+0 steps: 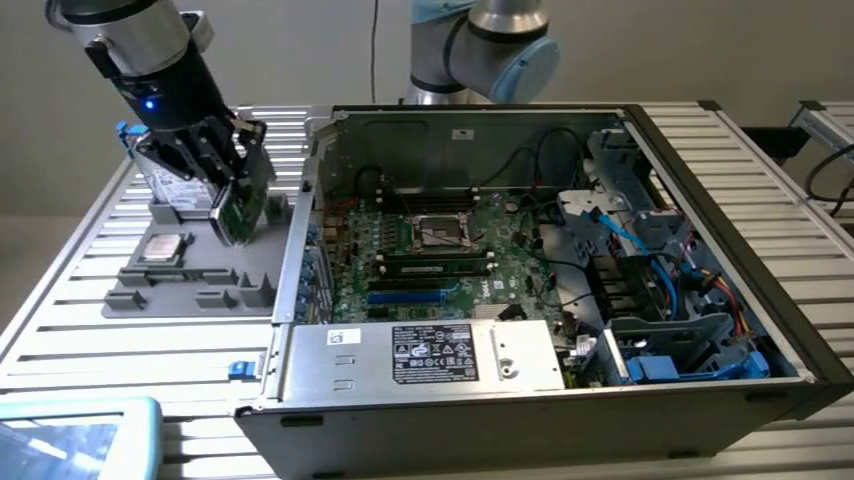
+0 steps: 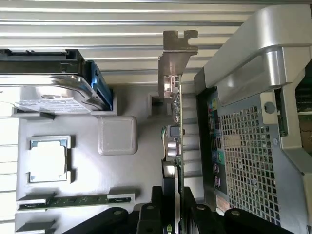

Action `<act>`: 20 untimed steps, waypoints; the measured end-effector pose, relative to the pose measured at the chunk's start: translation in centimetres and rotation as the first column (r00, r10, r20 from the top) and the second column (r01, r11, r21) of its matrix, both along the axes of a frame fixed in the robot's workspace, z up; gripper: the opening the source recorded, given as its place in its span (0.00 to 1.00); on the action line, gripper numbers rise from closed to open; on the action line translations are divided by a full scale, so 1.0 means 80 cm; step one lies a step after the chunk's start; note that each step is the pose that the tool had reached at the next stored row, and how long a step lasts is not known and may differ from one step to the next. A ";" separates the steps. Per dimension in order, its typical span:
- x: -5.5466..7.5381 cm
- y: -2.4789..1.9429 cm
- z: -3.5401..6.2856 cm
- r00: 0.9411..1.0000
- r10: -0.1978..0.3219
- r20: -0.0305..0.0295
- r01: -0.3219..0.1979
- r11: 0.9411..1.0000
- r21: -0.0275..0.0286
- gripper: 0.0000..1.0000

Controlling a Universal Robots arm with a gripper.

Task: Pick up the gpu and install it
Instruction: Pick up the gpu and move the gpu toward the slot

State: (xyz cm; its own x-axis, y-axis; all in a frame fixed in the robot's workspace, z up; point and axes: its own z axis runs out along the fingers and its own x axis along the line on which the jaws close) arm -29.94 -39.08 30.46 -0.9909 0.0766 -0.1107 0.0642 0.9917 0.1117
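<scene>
The open computer case stands just beside the grey parts tray, on the exterior view's right of it. Above the tray, at its case-side edge, the gripper is clamped on the gpu — card held on edge, silver bracket away from the fingers. A processor chip lies in the tray.
</scene>
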 end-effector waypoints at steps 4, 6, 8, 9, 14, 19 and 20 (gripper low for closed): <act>0.000 -0.0002 0.022 1.000 0.000 0.000 0.000 1.000 0.000 0.27; 0.000 -0.0002 0.034 1.000 0.000 0.000 0.000 1.000 0.000 0.27; 0.000 -0.0002 0.045 1.000 0.000 0.000 0.000 1.000 0.000 0.27; 0.000 -0.0004 0.051 1.000 0.000 0.000 0.000 1.000 0.000 0.27; 0.000 -0.0026 0.080 1.000 0.000 0.000 0.000 1.000 0.001 0.27; 0.001 -0.0073 0.108 1.000 0.000 -0.001 0.000 1.000 0.001 0.27; 0.002 -0.0087 0.114 1.000 0.000 -0.001 0.000 1.000 0.001 0.27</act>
